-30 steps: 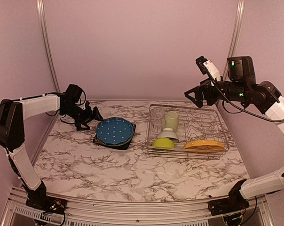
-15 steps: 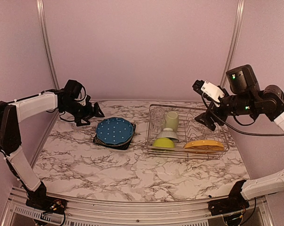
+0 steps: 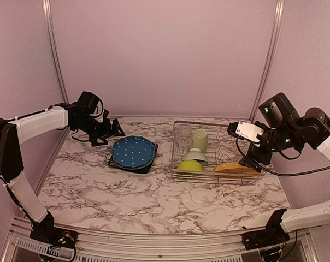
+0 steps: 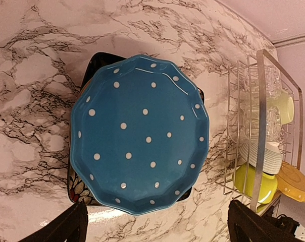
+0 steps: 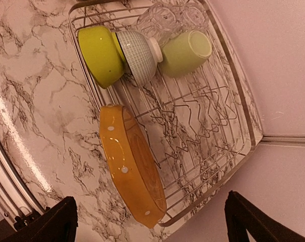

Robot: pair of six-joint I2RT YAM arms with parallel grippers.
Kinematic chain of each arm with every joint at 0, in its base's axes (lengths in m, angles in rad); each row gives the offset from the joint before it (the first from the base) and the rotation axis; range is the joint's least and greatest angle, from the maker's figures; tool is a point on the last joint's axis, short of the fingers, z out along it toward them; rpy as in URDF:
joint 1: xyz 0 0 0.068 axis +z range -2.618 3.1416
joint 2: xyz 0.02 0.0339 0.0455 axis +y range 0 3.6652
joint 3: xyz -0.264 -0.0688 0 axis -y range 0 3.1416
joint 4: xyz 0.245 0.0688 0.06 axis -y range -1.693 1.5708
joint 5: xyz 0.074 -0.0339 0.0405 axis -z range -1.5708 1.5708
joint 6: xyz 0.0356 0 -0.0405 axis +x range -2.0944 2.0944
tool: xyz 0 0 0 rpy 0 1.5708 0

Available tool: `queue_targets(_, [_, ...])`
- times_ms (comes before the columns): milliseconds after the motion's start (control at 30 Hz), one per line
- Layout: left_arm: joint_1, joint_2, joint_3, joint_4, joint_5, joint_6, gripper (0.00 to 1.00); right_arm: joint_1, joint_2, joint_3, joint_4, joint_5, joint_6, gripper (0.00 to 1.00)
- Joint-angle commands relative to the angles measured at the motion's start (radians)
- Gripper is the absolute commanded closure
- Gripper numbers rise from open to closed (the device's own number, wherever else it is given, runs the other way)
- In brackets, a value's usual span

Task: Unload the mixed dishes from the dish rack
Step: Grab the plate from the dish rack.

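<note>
The blue plate [image 3: 133, 152] with white dots lies on the dark square plate [image 3: 113, 162] on the table, left of the dish rack [image 3: 225, 124]. The rack holds two clear glasses [image 3: 183, 139], a pale green mug [image 3: 198, 140], a small white bowl [image 3: 195, 155], a lime green bowl [image 3: 190, 165] and the orange dotted plate [image 3: 233, 168] along its front rail. My left gripper [image 3: 113, 131] is open and empty, above and behind the blue plate [image 4: 140, 133]. My right gripper [image 3: 251, 162] is open, just right of and above the orange plate [image 5: 132, 166].
The rack [image 5: 208, 116] has bare tines behind the orange plate. The marble table [image 3: 154, 202] is walled at the back and both sides, with the right wall close to the rack. In the left wrist view the rack [image 4: 258, 126] stands right of the stacked plates.
My right gripper has dropped from high above the rack's back right to well above the orange plate. My left gripper has shifted slightly right, towards the blue plate.
</note>
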Motion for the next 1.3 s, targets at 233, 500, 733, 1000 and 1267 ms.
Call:
queue_targets(233, [-0.023,-0.023,0.034,0.028,-0.019,-0.035,0.01,0.007,0.012,-0.132,0.005,0.112,-0.103,0.02])
queue_targets(500, [-0.024,-0.028,0.038,0.032,-0.016,-0.034,0.01,0.007,0.045,-0.219,0.121,0.199,-0.181,0.02])
queue_targets(733, [-0.024,-0.025,0.038,0.039,-0.012,-0.034,0.01,0.007,0.088,-0.272,0.199,0.231,-0.244,0.13])
queue_targets(1000, [-0.025,-0.019,0.036,0.049,-0.008,-0.032,0.01,0.006,0.133,-0.311,0.257,0.236,-0.281,0.29])
queue_targets(1267, [-0.025,-0.007,0.044,0.055,-0.005,-0.029,0.01,0.005,0.155,-0.312,0.263,0.241,-0.309,0.43])
